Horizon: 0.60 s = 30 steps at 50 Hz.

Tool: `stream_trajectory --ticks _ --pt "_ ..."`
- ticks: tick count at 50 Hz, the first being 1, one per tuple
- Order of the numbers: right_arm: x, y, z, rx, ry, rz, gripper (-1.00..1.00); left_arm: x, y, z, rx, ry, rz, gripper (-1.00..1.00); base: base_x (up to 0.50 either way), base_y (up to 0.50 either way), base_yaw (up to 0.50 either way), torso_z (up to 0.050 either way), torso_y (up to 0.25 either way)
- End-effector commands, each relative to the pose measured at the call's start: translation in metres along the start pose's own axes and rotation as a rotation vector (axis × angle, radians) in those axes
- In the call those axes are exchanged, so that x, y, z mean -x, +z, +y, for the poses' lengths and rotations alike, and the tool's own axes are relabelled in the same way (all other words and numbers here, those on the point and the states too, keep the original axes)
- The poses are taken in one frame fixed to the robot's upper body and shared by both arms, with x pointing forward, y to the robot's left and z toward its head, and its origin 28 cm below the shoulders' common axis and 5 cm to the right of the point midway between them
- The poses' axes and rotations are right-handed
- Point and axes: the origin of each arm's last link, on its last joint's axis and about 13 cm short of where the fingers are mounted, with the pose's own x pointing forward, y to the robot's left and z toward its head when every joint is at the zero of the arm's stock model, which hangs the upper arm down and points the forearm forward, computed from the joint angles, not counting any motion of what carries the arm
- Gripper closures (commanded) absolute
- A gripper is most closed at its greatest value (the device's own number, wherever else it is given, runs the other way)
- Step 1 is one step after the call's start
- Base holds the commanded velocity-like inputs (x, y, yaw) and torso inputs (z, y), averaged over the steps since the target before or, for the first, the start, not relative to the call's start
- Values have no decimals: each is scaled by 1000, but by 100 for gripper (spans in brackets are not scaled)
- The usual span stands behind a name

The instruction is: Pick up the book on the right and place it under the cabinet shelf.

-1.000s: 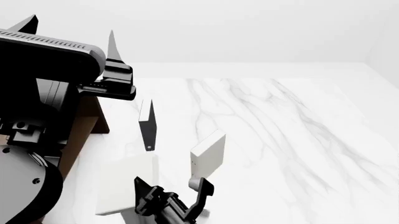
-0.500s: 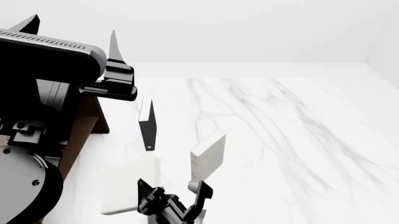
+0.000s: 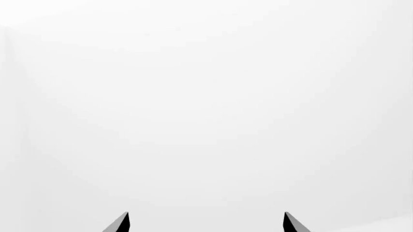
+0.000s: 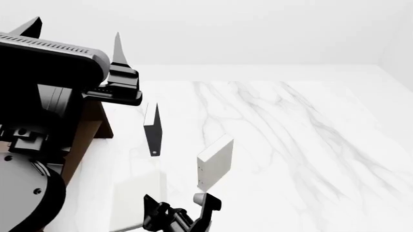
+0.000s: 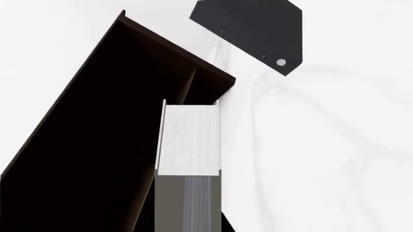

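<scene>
Right claw (image 4: 181, 210) low at near edge of marble table (image 4: 310, 145), jaws closed on book (image 5: 189, 137), page edges showing. Book in air just before open front of cabinet shelf (image 5: 96, 145). Left claw (image 3: 206, 223) raised, spread wide, empty. Black book (image 4: 152, 130) and other pale book (image 4: 216, 162) stand upright on table.

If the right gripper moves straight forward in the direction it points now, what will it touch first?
Most likely the cabinet shelf. The right gripper is closed on the book, whose page edge leads toward the dark cabinet, so the book would probably meet it first. Depth is unclear. The black book lies off to one side.
</scene>
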Motion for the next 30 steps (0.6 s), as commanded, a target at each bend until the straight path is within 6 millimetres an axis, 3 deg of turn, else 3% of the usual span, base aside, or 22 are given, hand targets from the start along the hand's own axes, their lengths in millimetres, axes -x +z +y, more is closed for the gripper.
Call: stream_trajectory --ticks 1,13,14,30 --pt "-1 -1 3 50 45 13 100 0 -1 -1 1 -3 1 -100 0 0 0 0 0" --pt "0 -3 0 58 17 18 100 1 2 -1 0 -2 -2 -100 0 0 0 1 1" --pt "0 -2 0 58 16 17 -100 1 2 -1 0 -2 -3 -100 0 0 0 0 0" --pt "0 -3 5 205 10 14 -100 3 6 0 4 -4 -13 -100 0 0 0 0 1"
